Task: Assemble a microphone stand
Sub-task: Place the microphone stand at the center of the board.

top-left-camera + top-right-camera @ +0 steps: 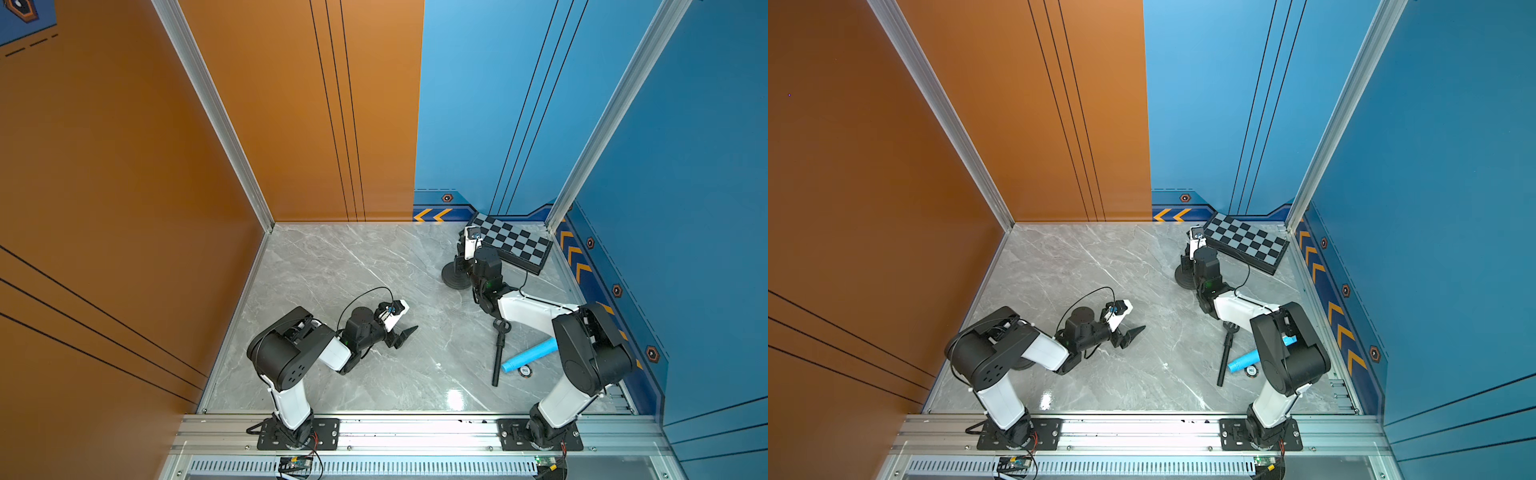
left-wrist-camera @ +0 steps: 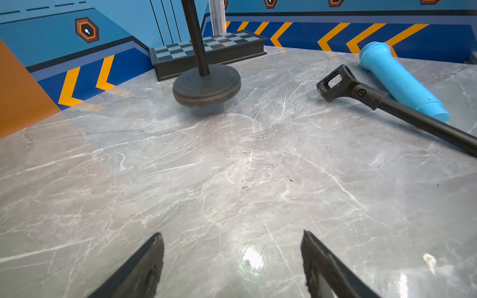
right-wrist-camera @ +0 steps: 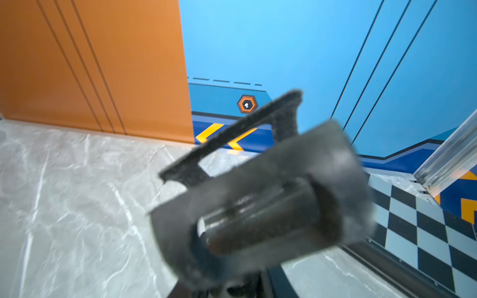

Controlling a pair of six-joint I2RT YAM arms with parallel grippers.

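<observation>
One base pole (image 2: 196, 38) clamped by right gripper (image 1: 460, 259)

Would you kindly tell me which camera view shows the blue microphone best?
The left wrist view: the blue microphone lies close, almost whole. Both top views show it small, partly behind the right arm. The right wrist view misses it.

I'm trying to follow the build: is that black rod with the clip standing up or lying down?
Lying down. The clip rod rests flat on the marble tabletop beside the blue microphone, with nothing gripping it.
</observation>
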